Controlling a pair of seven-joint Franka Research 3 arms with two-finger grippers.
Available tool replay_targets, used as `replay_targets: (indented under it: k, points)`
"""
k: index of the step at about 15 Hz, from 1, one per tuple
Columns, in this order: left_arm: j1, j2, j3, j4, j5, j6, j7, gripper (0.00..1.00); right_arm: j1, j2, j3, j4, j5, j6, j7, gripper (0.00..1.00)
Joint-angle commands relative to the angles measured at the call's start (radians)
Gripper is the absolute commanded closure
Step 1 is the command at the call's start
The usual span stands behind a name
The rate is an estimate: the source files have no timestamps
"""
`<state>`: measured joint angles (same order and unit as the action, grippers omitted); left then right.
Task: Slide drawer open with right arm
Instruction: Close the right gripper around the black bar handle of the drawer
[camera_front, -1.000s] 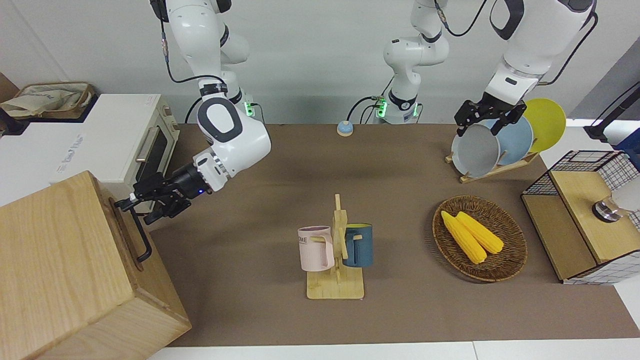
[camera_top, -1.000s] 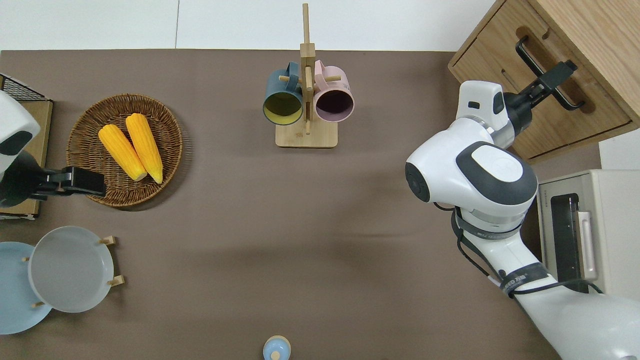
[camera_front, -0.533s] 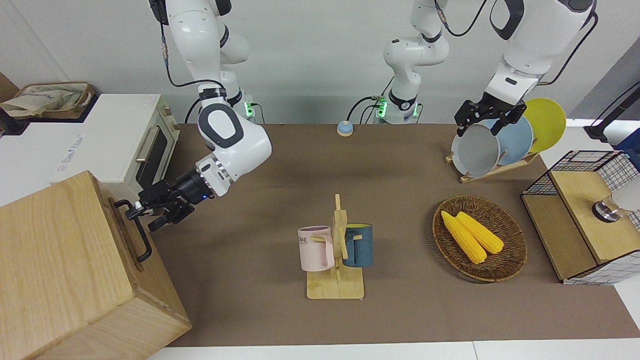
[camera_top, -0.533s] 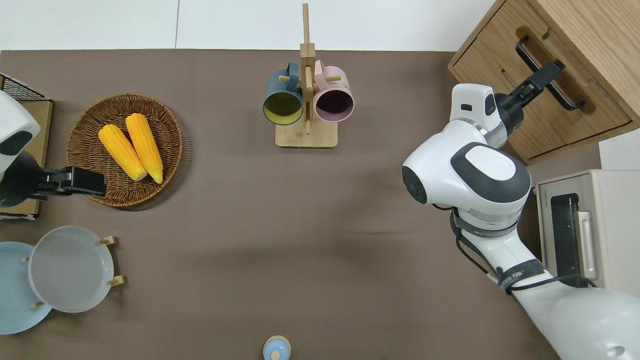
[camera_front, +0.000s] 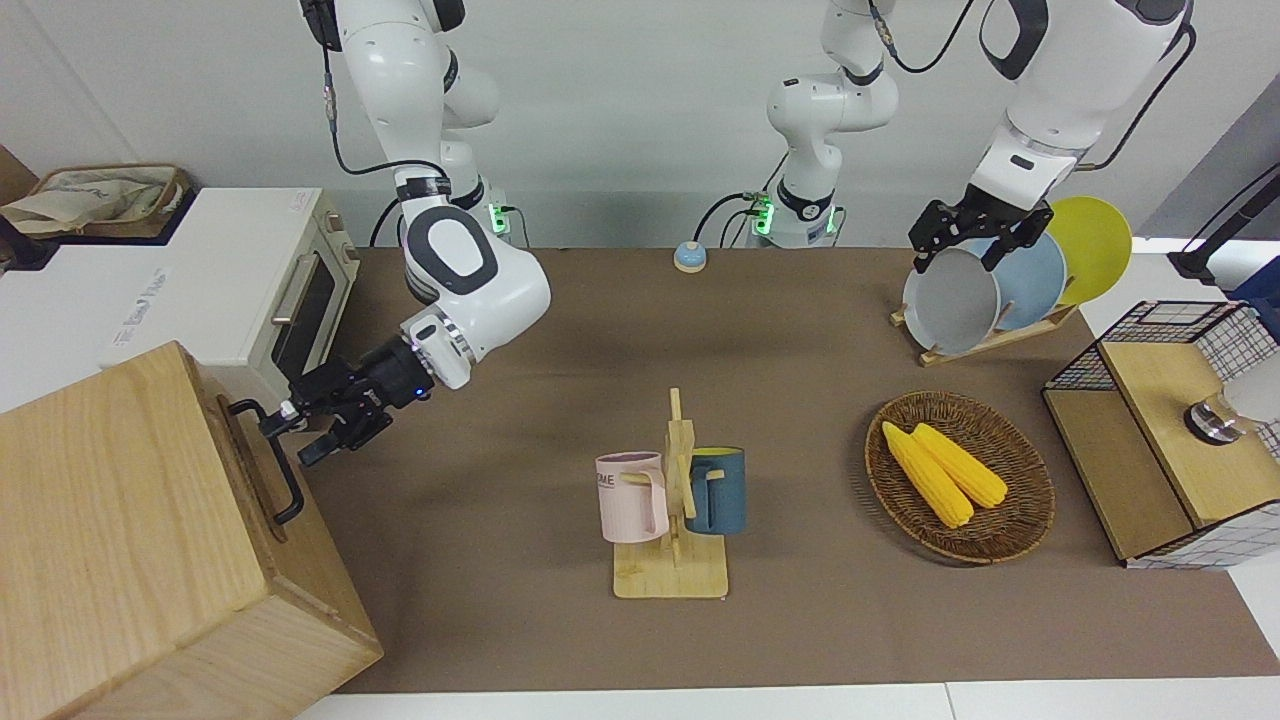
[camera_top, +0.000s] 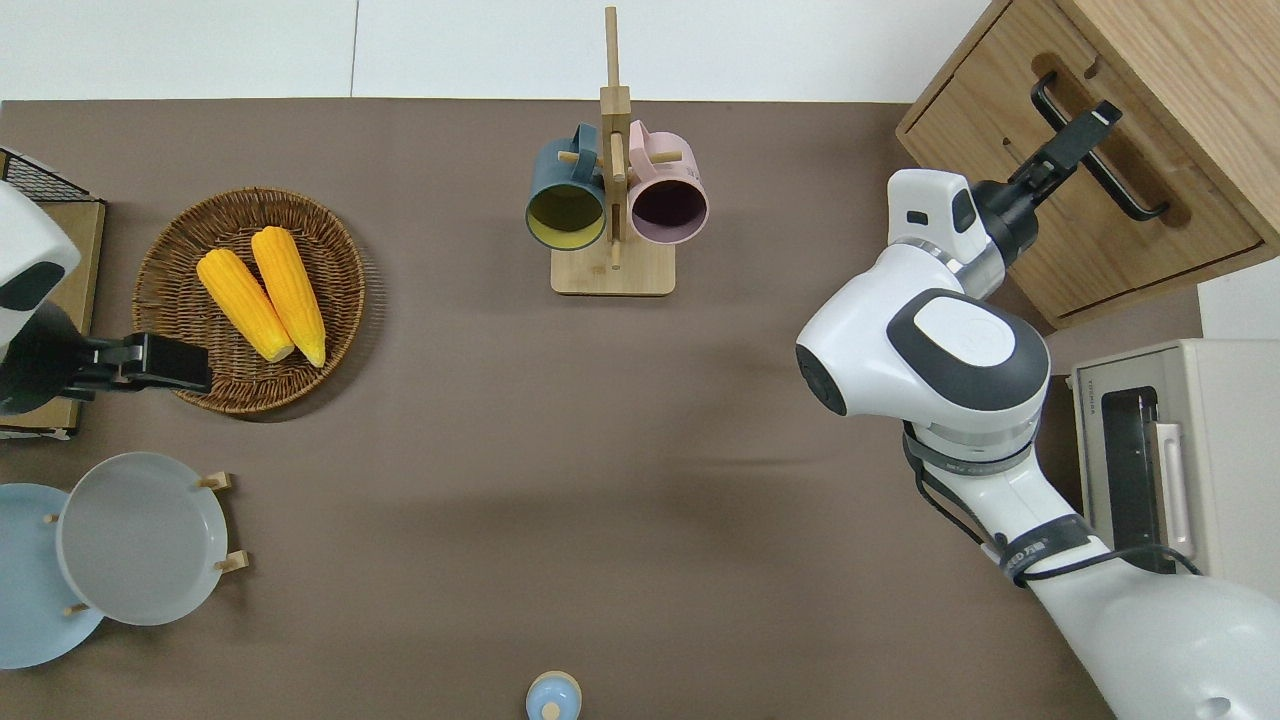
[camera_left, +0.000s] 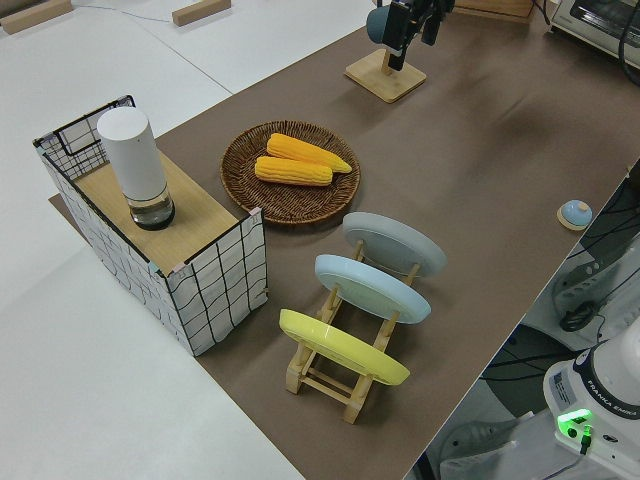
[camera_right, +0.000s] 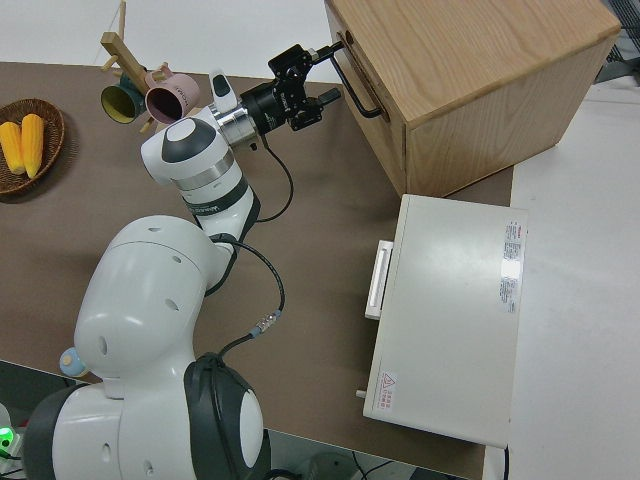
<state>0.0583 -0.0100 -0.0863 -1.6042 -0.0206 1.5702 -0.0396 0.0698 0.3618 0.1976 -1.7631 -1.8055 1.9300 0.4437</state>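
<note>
Overhead: right arm (camera_top: 950, 350) jaws straddle drawer (camera_top: 1090, 200) handle (camera_top: 1098, 150).

Two corn cobs (camera_front: 943, 472), two mugs (camera_front: 672, 492), three plates (camera_left: 368, 295).

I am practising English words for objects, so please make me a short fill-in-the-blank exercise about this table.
1. The wicker basket holds two ears of ____.
2. The right gripper is at the black ____ of the drawer.
3. On the wooden mug stand hang a pink mug and a ____ one.
4. The plate rack holds ____ plates.

Missing words: corn; handle; blue; three
</note>
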Motion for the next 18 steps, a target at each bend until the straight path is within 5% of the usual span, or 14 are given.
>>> replay_targets:
  k: [1,8,18]
  points:
    - [-0.005,-0.010,0.005,-0.005,0.011,-0.013,0.007,0.00,-0.022,0.016,0.003,0.002,-0.026,0.027,0.085,0.028]
    - [-0.005,-0.010,0.004,-0.005,0.011,-0.012,0.007,0.00,-0.033,0.026,-0.009,0.005,-0.023,0.027,0.104,0.193]
    - [-0.005,-0.010,0.004,-0.005,0.011,-0.012,0.007,0.00,-0.016,0.031,-0.009,0.013,-0.028,0.024,0.069,0.852]
